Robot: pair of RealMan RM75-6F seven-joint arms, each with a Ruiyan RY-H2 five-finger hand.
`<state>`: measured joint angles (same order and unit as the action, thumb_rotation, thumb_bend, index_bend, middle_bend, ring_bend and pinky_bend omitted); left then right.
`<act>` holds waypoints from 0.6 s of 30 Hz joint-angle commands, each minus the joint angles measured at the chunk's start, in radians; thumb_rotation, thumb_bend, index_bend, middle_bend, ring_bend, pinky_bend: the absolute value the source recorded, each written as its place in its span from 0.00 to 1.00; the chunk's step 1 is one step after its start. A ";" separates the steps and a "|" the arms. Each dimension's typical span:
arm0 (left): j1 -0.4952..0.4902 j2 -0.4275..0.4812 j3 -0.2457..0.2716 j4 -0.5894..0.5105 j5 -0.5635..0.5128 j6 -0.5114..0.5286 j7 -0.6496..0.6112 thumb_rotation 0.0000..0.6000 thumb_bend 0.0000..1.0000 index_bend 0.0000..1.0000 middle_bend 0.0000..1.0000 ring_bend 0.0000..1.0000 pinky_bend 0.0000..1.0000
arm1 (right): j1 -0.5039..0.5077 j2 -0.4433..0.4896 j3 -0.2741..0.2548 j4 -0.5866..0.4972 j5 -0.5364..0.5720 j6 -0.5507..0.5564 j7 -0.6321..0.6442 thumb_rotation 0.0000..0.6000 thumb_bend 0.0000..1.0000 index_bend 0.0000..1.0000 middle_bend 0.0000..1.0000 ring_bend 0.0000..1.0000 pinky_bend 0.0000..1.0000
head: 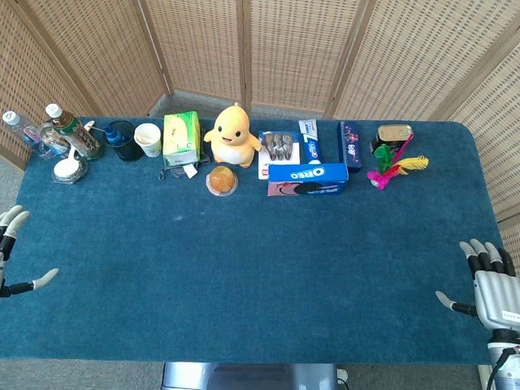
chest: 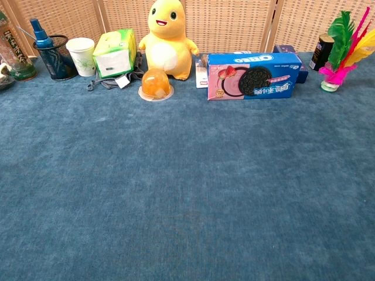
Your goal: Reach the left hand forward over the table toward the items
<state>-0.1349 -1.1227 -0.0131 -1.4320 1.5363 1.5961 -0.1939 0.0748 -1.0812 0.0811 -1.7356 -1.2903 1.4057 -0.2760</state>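
A row of items lines the far side of the blue table (head: pixel 260 260): a yellow duck plush (head: pixel 232 135), a green tissue box (head: pixel 180 138), an orange jelly cup (head: pixel 222 180) and an Oreo box (head: pixel 309 179). My left hand (head: pixel 12 248) shows only partly at the table's left edge, fingers spread, holding nothing, far short of the items. At the near right corner my right hand (head: pixel 486 284) lies open too. The chest view shows the duck plush (chest: pixel 166 38), the jelly cup (chest: pixel 156 84) and the Oreo box (chest: pixel 253 76), but neither hand.
Bottles (head: pixel 69 134), a mesh pen cup (head: pixel 122 140) and a paper cup (head: pixel 148 139) stand at the far left. A toothpaste box (head: pixel 309 140), a dark blue box (head: pixel 350 144), a tin can (head: pixel 393 135) and a feather shuttlecock (head: pixel 390 169) sit far right. Wicker screens stand behind.
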 commanded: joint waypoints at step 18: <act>-0.073 -0.077 -0.021 0.015 0.160 0.006 0.065 0.64 0.09 0.00 0.00 0.01 0.70 | 0.002 -0.002 0.004 0.001 0.010 0.001 0.001 0.64 0.00 0.00 0.00 0.00 0.02</act>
<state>-0.1820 -1.1844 -0.0318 -1.3988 1.6618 1.6103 -0.1642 0.0764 -1.0831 0.0846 -1.7349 -1.2808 1.4064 -0.2756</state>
